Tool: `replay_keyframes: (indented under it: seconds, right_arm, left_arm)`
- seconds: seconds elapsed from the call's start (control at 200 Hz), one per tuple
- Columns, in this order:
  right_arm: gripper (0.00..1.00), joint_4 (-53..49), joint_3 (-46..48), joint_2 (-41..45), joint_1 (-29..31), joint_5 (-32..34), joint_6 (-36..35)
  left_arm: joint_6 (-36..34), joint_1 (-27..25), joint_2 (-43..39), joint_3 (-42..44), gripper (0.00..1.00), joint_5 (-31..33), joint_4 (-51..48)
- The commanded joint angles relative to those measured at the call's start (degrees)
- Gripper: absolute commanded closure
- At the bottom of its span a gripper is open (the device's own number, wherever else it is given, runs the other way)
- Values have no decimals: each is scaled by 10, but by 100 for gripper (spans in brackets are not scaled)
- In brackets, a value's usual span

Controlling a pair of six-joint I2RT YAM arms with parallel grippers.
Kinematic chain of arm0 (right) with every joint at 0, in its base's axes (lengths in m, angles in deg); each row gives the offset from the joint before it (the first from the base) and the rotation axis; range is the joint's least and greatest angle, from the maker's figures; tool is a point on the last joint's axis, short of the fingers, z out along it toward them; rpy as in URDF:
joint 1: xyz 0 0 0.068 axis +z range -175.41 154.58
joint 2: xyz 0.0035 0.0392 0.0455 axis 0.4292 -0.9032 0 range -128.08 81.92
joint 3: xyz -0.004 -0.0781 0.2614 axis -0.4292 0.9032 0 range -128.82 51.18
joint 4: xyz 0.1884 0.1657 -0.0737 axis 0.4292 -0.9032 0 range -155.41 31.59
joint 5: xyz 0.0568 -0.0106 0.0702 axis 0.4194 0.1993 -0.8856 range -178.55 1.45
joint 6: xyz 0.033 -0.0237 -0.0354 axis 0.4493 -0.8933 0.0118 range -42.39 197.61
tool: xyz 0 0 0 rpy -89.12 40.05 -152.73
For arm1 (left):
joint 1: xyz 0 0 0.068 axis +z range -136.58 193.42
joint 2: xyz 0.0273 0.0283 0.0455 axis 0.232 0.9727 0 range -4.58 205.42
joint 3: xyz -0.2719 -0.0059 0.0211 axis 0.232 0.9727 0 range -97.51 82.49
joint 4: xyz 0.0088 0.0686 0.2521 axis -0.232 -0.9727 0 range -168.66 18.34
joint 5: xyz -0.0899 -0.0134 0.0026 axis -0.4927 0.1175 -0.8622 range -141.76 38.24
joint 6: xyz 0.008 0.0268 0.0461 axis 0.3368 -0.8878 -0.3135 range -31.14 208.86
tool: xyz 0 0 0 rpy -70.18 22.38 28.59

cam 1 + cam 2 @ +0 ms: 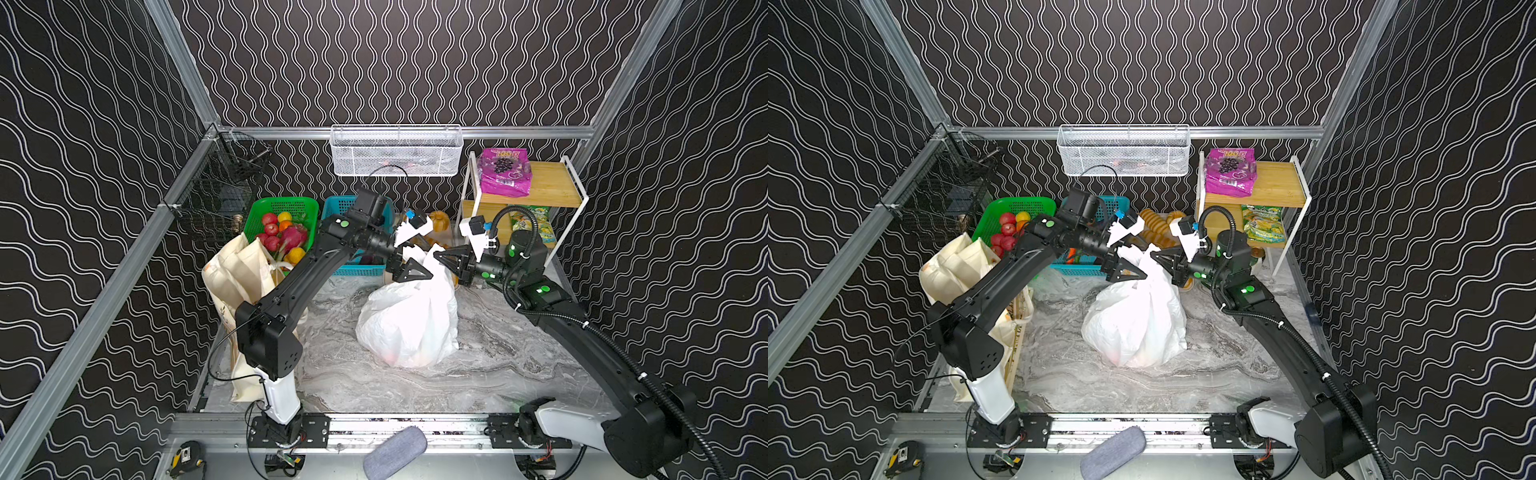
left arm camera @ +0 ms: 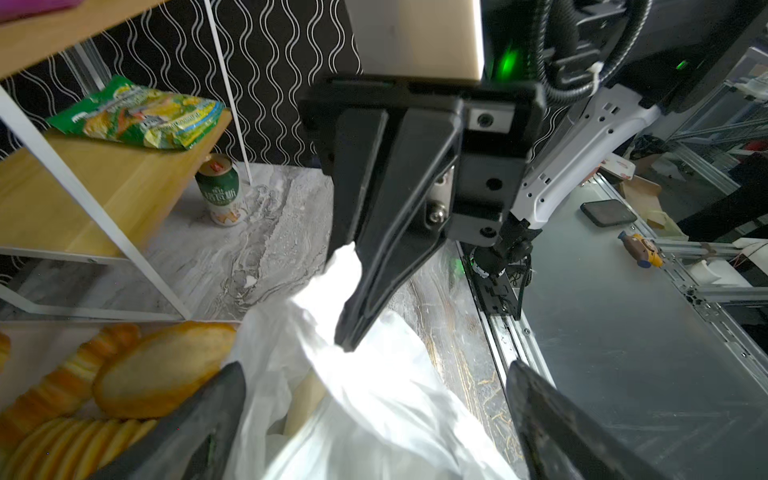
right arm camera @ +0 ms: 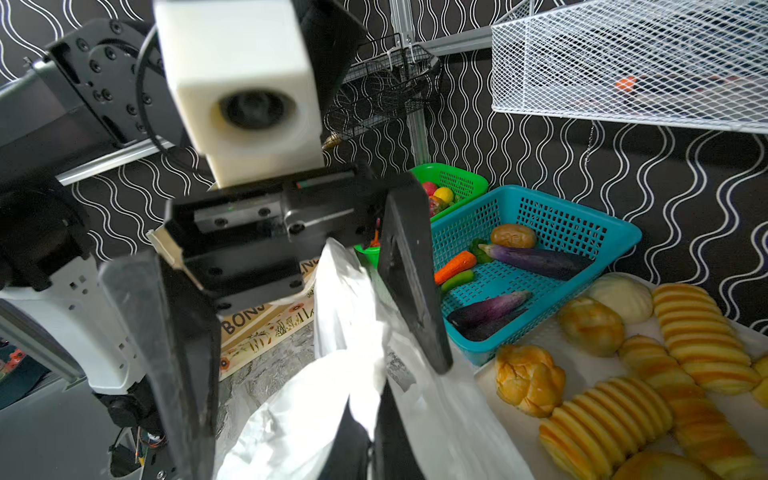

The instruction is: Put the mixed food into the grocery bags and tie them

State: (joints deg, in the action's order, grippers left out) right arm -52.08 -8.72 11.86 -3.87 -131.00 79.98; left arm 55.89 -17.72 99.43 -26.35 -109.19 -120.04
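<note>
White bag stood on the table at frame centre, neck pointing up-frame; right tool was pressed together pinching the neck from the right, left tool spread wide, straddling it from the left.

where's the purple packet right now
In both top views the purple packet lies on the top shelf of the wooden rack at the back right, above the green packet.

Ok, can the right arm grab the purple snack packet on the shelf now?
Probably not yet. The right gripper is shut on the white bag; it must let go first. The purple snack packet lies uncovered on the shelf.
</note>
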Motion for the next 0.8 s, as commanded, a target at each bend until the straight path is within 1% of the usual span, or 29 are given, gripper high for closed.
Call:
replay_keyframes:
  seconds: [0.0,0.065,0.12,0.155,0.29,0.335,0.42,0.495,0.566,0.601,0.701,0.796]
  right_arm:
    - [100,15,3,8,0,9,3]
    - [100,16,2,9,0,12,4]
    - [100,14,1,9,0,14,4]
    - [100,14,1,10,0,14,5]
    - [100,18,1,12,0,11,7]
    - [100,18,1,13,0,11,8]
    - [100,21,1,14,0,10,11]
    - [100,22,2,16,0,11,11]
    - [100,23,3,17,0,13,11]
    - [100,24,3,18,0,14,12]
    - [100,24,3,18,0,15,14]
    - [100,26,5,20,0,14,15]
  left_arm:
    - [-16,-10,-3,5,1,59,-40]
    - [2,-11,-16,22,4,80,-21]
    - [13,-12,-30,41,8,107,-2]
    - [17,-13,-41,53,11,114,9]
    - [40,-21,-67,90,28,141,56]
    - [42,-23,-70,93,32,144,64]
    - [54,-25,-71,98,33,132,82]
    - [56,-31,-65,93,28,126,81]
    - [50,-37,-57,83,27,132,67]
    - [48,-39,-53,80,28,137,61]
    - [47,-39,-49,75,38,149,47]
    - [57,-42,-53,83,40,166,62]
